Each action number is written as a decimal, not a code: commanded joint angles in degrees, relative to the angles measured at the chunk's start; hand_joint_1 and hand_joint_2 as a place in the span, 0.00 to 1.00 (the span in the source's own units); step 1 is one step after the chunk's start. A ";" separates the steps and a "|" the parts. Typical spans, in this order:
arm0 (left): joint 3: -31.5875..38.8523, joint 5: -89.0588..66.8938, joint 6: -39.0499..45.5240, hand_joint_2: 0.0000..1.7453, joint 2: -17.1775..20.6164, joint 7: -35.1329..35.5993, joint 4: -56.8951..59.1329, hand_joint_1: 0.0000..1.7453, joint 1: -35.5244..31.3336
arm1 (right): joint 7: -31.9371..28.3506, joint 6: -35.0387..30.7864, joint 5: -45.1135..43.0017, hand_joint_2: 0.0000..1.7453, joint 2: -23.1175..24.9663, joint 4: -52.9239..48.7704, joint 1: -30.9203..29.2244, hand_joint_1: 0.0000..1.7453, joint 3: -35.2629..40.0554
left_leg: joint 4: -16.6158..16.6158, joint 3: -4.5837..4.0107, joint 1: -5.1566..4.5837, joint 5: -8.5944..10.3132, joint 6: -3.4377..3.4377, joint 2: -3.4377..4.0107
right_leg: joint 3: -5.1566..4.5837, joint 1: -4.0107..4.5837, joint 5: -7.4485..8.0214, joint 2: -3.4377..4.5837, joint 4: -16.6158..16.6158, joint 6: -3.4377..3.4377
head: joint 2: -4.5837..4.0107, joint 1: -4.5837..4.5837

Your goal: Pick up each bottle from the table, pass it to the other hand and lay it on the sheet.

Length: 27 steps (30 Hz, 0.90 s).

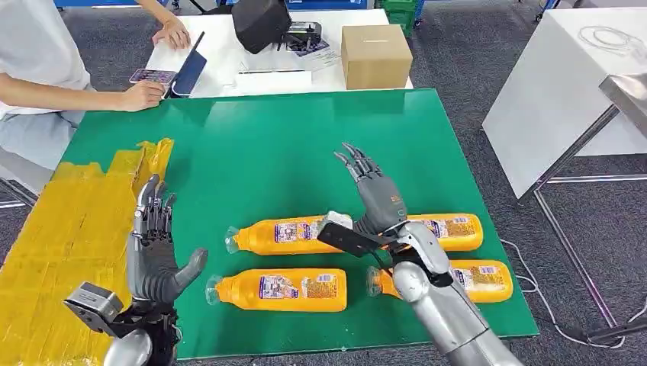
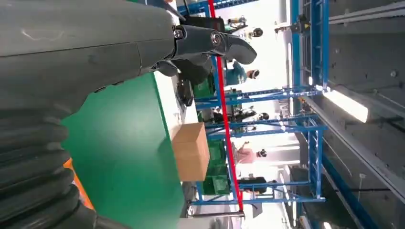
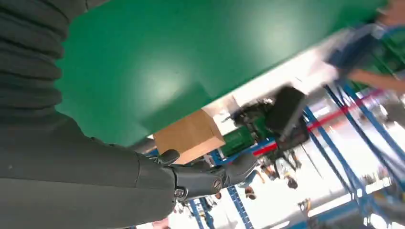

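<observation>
you see both hands empty w/ fingers spread: left hand (image 1: 155,252) by yellow sheet (image 1: 61,236), right hand (image 1: 376,194) over four orange bottles (image 1: 278,289).

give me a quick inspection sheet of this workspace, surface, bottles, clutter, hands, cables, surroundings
surface: green table top, with a yellow sheet over its left side.
job's things: four orange bottles lying flat on the green: far left bottle, near left bottle, far right bottle, near right bottle. None on the sheet.
clutter: nothing seen on the green.
hands: left hand raised at the sheet's edge, fingers apart, holding nothing; right hand above the bottles, fingers apart, holding nothing.
cables: white cable on the floor to the right.
surroundings: white table behind with a cardboard box, a black bag and a seated person; another white table to the right.
</observation>
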 commanded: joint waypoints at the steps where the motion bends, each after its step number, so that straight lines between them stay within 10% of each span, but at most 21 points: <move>1: 0.10 0.56 -0.70 1.00 -0.56 0.67 3.51 0.00 -3.30 | 1.09 3.84 4.76 1.00 -0.68 19.90 -12.98 0.00 10.09 | -0.03 0.17 0.00 -0.05 0.02 0.22 | 0.12 0.02 0.02 0.15 -0.04 -0.05 | 0.00 0.00; 27: -3.09 3.21 -1.27 1.00 -0.85 0.69 8.46 0.00 -8.08 | -5.26 10.26 2.54 1.00 6.99 40.37 -20.14 0.00 20.97 | 0.01 0.13 0.01 -0.03 0.02 0.01 | 0.12 0.03 -0.04 -0.08 -0.02 -0.07 | 0.00 0.00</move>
